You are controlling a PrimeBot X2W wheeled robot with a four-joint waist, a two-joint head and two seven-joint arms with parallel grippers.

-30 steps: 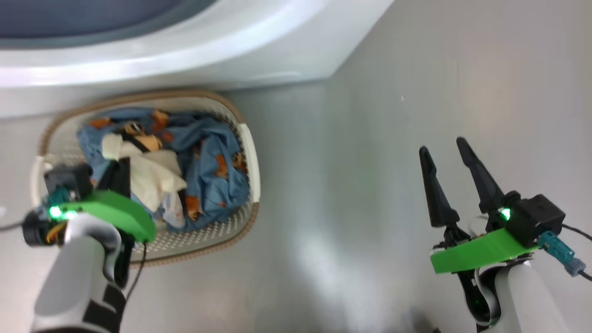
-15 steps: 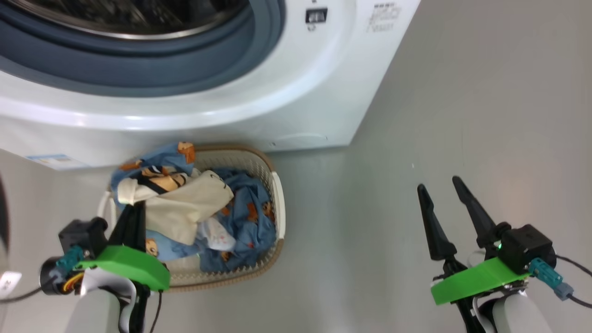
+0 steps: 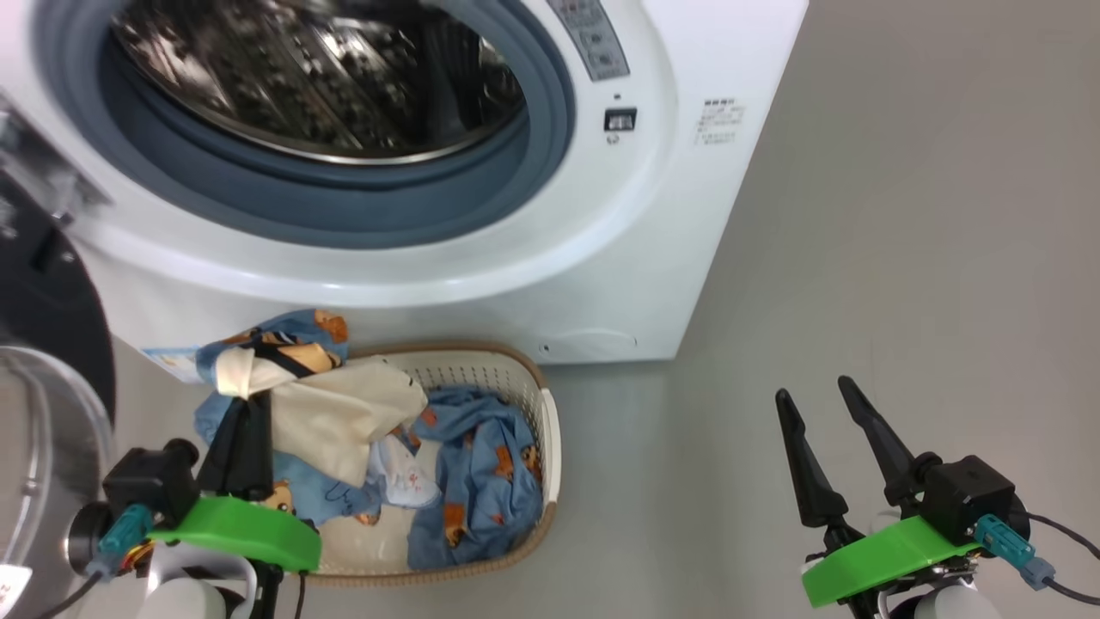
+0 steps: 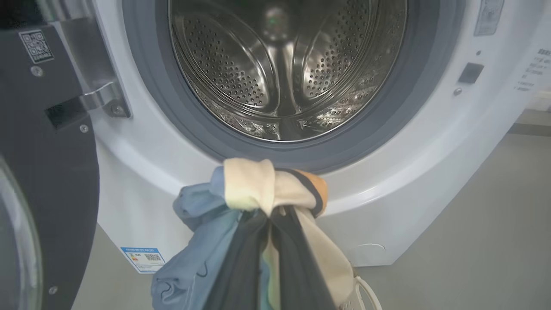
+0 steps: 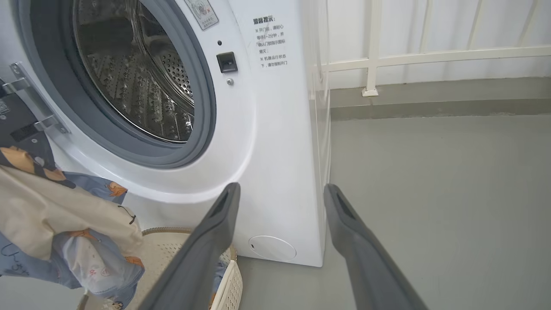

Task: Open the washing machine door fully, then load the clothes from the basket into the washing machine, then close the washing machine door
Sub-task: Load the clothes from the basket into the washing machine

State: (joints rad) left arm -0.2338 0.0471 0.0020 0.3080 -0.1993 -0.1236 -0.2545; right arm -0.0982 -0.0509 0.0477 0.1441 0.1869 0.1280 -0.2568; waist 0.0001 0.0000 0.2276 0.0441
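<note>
In the head view the left claw (image 3: 243,430) is clamped shut on a bunch of clothes (image 3: 344,413), a cream piece and blue bear print, lifted partly out of the basket (image 3: 550,430). The basket sits on the floor (image 3: 859,215) just in front of the machine (image 3: 662,223). More blue cloth lies in the basket's right half. The door (image 3: 43,301) stands swung out at the left, leaving the drum (image 3: 326,77) open. The right claw (image 3: 815,391) hangs over bare floor well to the right, fingers spread wide and empty.

In the left wrist view the left claw (image 4: 271,219) pinches a fold of the clothes (image 4: 258,181) just below the lower lip of the gasket (image 4: 301,161). The drum (image 4: 280,64) lies ahead and above. The step in hand looks like carrying this bunch in. It calls for a lift high enough that the trailing tails clear the lip. The reach should then go far inside before letting go, so that nothing drapes over the seal and blocks the door (image 4: 43,172). Staying right of the hinge (image 4: 99,99) avoids a snag.

In the right wrist view the open right claw (image 5: 280,189) points at the machine's right corner. The clothes (image 5: 51,206) dangle at the left, their tails low over the basket (image 5: 228,275). A slow rise would probably shed any cloth caught on the rim without tipping the basket.
</note>
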